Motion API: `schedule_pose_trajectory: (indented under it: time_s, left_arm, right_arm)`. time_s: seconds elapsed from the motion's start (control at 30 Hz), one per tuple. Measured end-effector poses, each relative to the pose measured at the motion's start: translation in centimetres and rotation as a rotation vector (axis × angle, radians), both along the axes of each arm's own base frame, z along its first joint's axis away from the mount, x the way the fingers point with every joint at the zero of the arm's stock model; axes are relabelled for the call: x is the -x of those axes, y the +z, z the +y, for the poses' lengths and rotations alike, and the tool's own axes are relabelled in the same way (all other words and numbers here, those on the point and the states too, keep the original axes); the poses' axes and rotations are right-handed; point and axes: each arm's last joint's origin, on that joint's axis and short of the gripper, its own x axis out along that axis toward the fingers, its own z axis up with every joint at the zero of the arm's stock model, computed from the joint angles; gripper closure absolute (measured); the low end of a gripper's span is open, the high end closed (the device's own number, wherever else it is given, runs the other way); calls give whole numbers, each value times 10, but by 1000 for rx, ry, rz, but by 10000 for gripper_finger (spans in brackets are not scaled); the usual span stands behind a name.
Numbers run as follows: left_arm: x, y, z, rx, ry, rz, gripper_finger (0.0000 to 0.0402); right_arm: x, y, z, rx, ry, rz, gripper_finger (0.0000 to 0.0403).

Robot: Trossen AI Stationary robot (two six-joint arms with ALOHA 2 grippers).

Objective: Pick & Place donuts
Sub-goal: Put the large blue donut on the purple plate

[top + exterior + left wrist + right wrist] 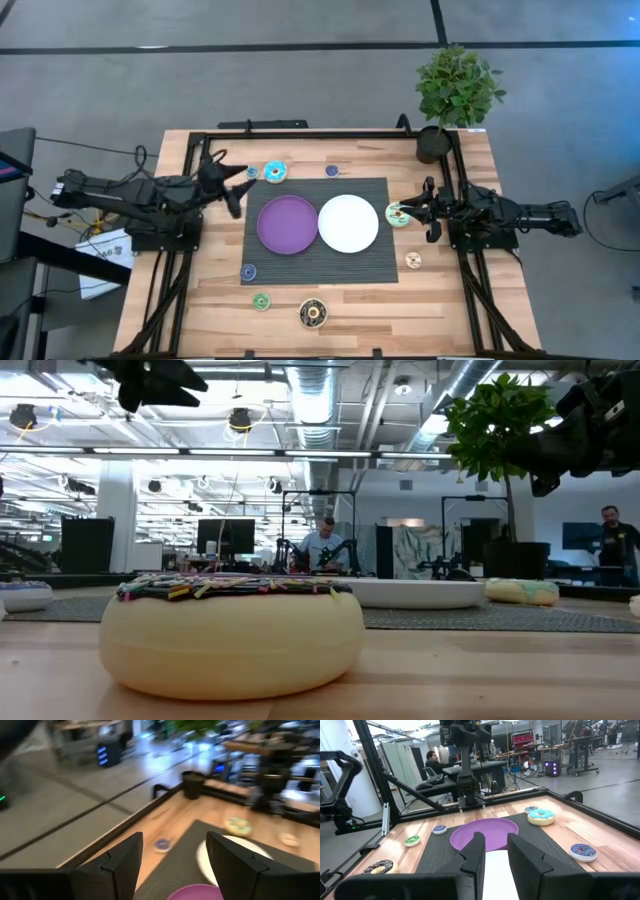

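Several toy donuts lie flat on the table. A cyan one (275,172) (541,816) lies on the far side, close to my left gripper (232,186), which hovers open above the table beside the purple plate (288,223). A purple-blue donut (332,171) (162,845) lies farther right. My right gripper (428,210) hangs open above a green-iced donut (398,214) next to the white plate (348,223). A cream donut (413,261), a blue one (248,271), a green one (261,301) and a dark brown one (313,313) (230,625) lie nearer.
Both plates rest on a dark ribbed mat (380,265) in the middle of the wooden table. A potted plant (455,95) stands at the far right corner. A black frame rail (300,135) runs along the table's edges. People sit and stand in the room behind.
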Motion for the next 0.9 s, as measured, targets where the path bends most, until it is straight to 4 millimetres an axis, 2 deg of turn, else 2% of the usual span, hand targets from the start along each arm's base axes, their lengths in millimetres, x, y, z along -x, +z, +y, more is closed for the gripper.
schedule_pose_trajectory:
  time_s: [0.17,0.37,0.63,0.9]
  left_arm:
    - [-21,16,16,107,171,95,190]
    - [-53,15,54,274,197,271,190]
    - [-86,-16,115,487,56,491,190]
    - [-110,-51,169,595,90,749,190]
  right_arm:
    - [0,0,0,0,0,0,330]
    - [0,0,0,0,0,-1,330]
    - [0,0,0,0,0,0,330]
    - [0,0,0,0,0,0,330]
